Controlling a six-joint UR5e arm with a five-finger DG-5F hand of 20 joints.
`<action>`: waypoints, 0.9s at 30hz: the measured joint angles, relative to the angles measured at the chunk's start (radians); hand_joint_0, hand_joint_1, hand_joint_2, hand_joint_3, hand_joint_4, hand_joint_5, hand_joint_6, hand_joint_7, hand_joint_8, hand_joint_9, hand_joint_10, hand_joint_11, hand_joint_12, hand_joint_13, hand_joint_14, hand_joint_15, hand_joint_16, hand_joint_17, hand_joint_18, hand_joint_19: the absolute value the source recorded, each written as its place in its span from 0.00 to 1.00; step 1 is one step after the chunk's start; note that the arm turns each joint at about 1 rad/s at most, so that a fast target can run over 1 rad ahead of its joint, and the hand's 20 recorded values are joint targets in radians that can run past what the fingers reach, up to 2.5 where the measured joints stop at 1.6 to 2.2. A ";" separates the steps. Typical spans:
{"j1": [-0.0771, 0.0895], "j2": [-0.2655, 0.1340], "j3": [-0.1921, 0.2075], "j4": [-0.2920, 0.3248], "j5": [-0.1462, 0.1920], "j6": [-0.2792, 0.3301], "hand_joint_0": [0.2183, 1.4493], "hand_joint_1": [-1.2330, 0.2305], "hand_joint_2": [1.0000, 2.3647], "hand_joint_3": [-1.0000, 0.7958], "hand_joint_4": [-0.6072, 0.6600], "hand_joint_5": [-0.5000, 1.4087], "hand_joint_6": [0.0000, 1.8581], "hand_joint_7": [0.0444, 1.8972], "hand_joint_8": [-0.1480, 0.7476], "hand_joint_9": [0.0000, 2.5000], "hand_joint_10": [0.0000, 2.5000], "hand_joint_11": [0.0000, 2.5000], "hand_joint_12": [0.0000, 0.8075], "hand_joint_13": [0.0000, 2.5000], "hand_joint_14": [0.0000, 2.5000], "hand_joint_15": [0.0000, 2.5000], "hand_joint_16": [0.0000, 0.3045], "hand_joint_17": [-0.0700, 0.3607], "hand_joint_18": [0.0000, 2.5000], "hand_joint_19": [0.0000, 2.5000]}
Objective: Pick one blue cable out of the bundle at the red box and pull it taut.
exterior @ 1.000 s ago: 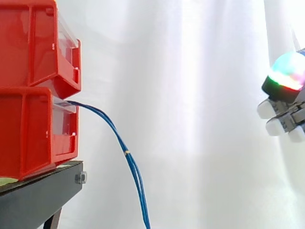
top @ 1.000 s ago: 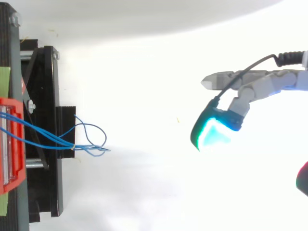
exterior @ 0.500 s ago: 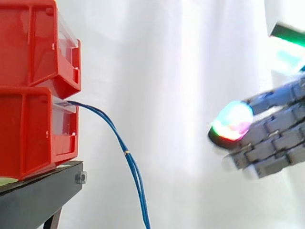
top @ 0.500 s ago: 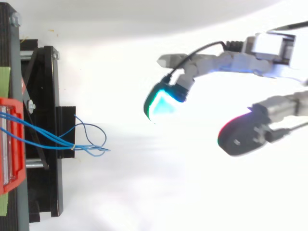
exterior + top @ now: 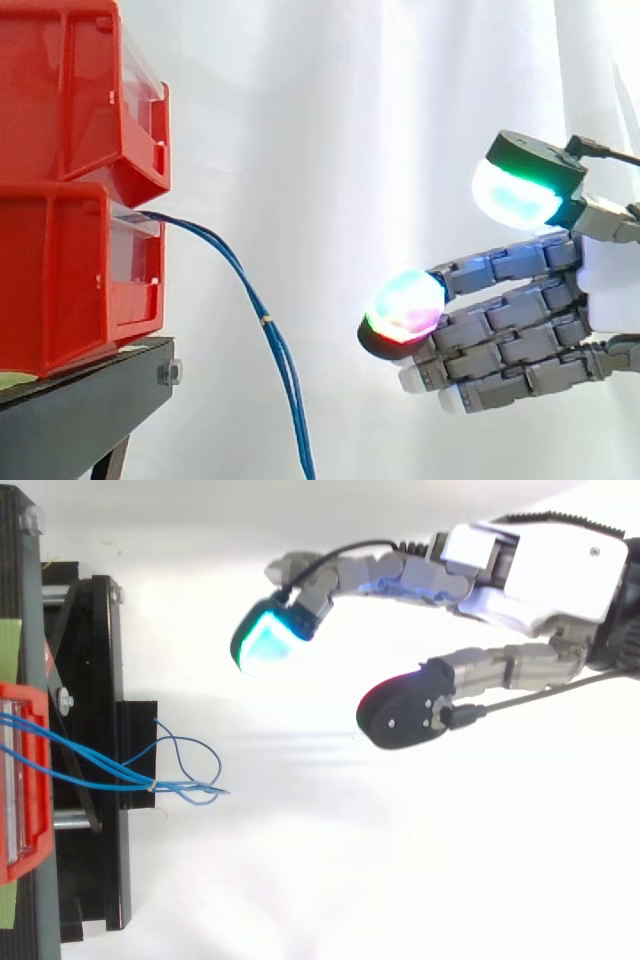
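In the side view, two red bins are stacked on a black stand (image 5: 90, 400) before the white curtain (image 5: 350, 100). The bundle of blue cables (image 5: 250, 290) leaves the front of the lower red box (image 5: 70, 280), arches outward and droops past the stand's edge to the bottom of the view. It hangs slack because nothing holds its free end. A small pale band (image 5: 266, 320) keeps the strands together partway down. The hand (image 5: 520, 330) comes in from the right at about the height of that band. Its fingers are stretched towards the cables and its thumb (image 5: 525, 185) is raised well above them, so the grasp is wide and holds nothing. That posture looks like a reach, with a broad mouth ready to close around a strand. The hand is well apart from the bundle.

In the top view, the cables (image 5: 100, 765) run from the red box (image 5: 20, 780) across the stand (image 5: 100, 640) and end in loose loops (image 5: 190, 770) just past it. The hand (image 5: 540, 565) points left, and a cyan fingertip pad (image 5: 265, 645) leads it. The thumb pad (image 5: 400, 715) trails behind, with an open gap between the two.

Nothing stands between the hand and the loops. The difficulty lies in the strands themselves, which cross and lie close together, so singling out one will likely need a fine pinch. The stand's edge just behind them leaves little room near the box.
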 measured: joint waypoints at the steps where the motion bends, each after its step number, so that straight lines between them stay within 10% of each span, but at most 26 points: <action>1: 0.000 -0.001 0.000 0.009 0.017 -0.010 0.22 0.50 0.00 0.28 0.69 0.15 0.27 0.38 0.46 0.06 0.00 0.00 0.47 0.00 0.00 0.02 0.20 0.49 0.00 0.00; 11: 0.011 -0.032 0.012 0.092 0.096 -0.101 0.22 0.50 0.00 0.28 0.69 0.15 0.27 0.38 0.46 0.07 0.00 0.00 0.47 0.00 0.00 0.02 0.20 0.49 0.00 0.00; 27: 0.025 -0.204 0.181 0.083 0.001 -0.068 0.22 0.50 0.00 0.28 0.69 0.15 0.27 0.38 0.46 0.07 0.00 0.00 0.46 0.00 0.00 0.02 0.20 0.49 0.00 0.00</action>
